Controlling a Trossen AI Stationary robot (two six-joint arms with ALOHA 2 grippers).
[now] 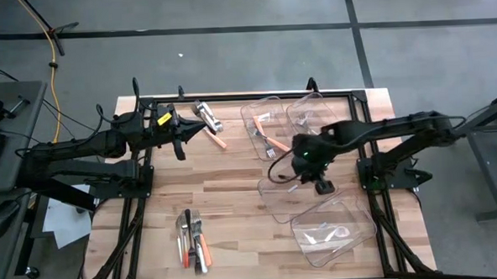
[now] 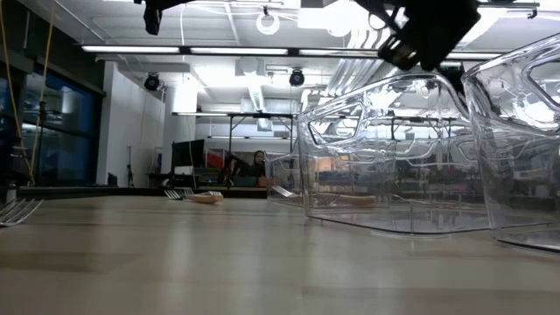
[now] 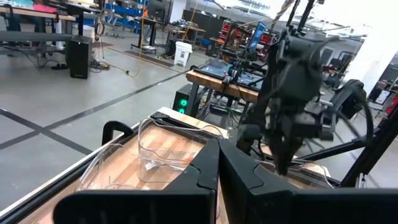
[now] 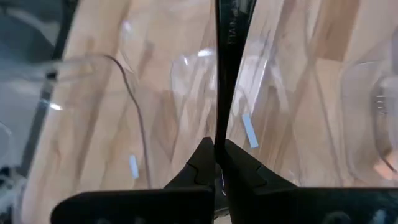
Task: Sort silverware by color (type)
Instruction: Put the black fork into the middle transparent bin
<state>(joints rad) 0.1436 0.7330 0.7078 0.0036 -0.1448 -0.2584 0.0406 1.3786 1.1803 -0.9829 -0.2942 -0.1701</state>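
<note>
Silverware in a mixed pile (image 1: 192, 240), with orange, white and plain metal handles, lies on the counter (image 1: 234, 191) nearest the low camera, well apart from the middle bin (image 1: 277, 207) on its left-arm side. One clear bin (image 1: 354, 240) sits just beside the middle bin on the near, right-arm side; what lies in it is too faint to name.

Over the middle bin hangs the right end effector (image 1: 324, 187), its fingers pressed together on a slim dark piece (image 4: 227, 74) that points down toward the bin's floor.

Beyond the middle bin stand two more clear bins. The far left bin (image 1: 256, 114) holds an orange-handled fork (image 1: 271, 144), and the far right bin (image 1: 314, 111) is just beside it.

Farther from the middle bin, toward the left arm, a loose orange-handled piece (image 1: 217, 140) and a silver piece (image 1: 207, 118) lie on the counter. The left end effector (image 1: 180, 149) hovers near them, fingers together and holding nothing.
</note>
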